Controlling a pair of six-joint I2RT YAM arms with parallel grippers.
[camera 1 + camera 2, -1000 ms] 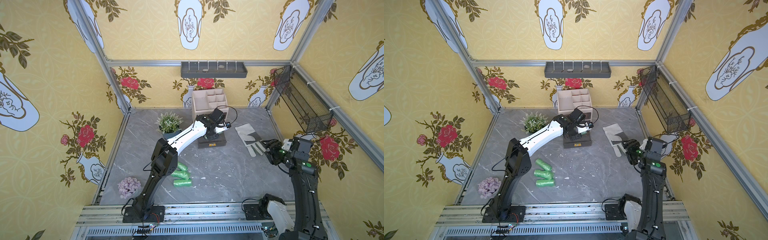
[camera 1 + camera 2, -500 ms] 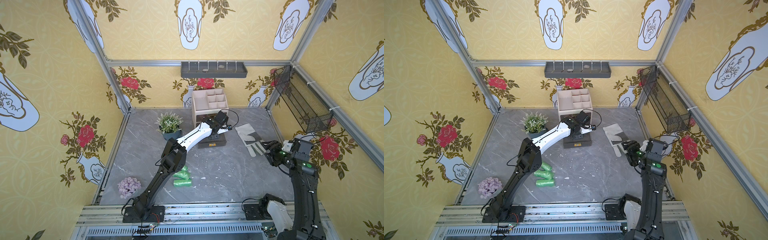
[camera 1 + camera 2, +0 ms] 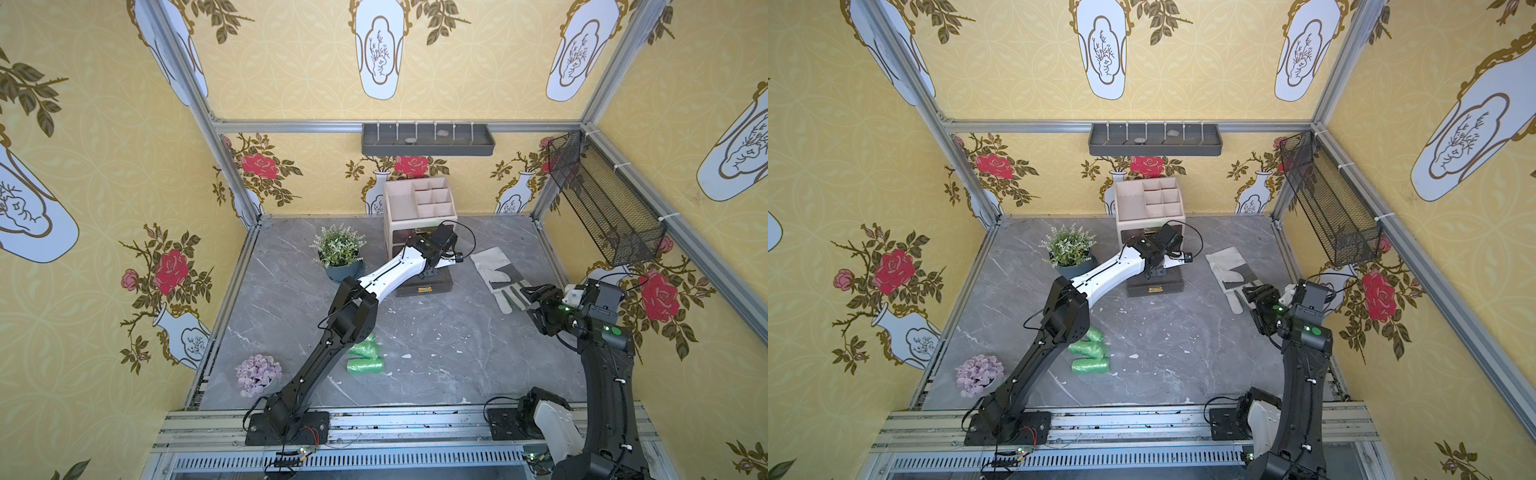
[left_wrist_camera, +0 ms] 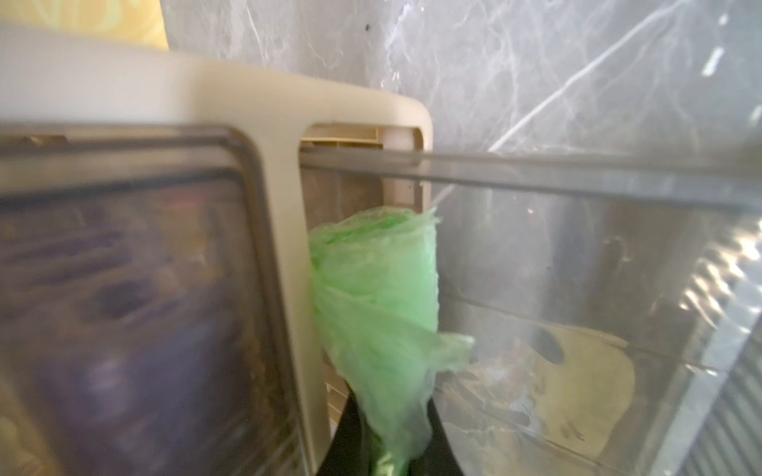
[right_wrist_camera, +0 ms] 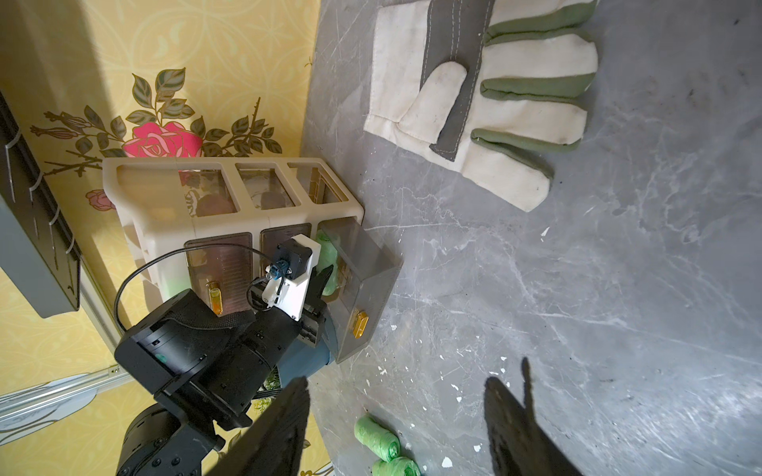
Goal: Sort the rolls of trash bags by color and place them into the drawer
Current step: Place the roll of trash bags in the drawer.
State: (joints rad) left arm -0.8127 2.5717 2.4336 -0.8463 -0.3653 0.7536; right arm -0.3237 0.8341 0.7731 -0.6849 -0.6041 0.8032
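Three green rolls of crinkled plastic trash bags (image 3: 365, 353) lie close together on the grey marbled tabletop (image 3: 457, 353), low in the middle of both top views, partly hidden by the black left arm (image 3: 326, 357). A fourth green roll (image 4: 373, 296) is pinched tight in the left hand (image 5: 325, 279). It is inside the smoky clear drawer (image 5: 369, 284), which is pulled out from the bottom of the beige plastic organiser (image 3: 415, 199) at the centre back of the frame. That roll is just beside the organiser's frame. Something purplish shows through the closed drawer (image 4: 123, 309) next to it, too blurred to name, perhaps more rolls. At the right edge the right hand (image 3: 536, 293) hangs with its fingers spread and nothing between them, near the white and green work glove (image 3: 490, 266).
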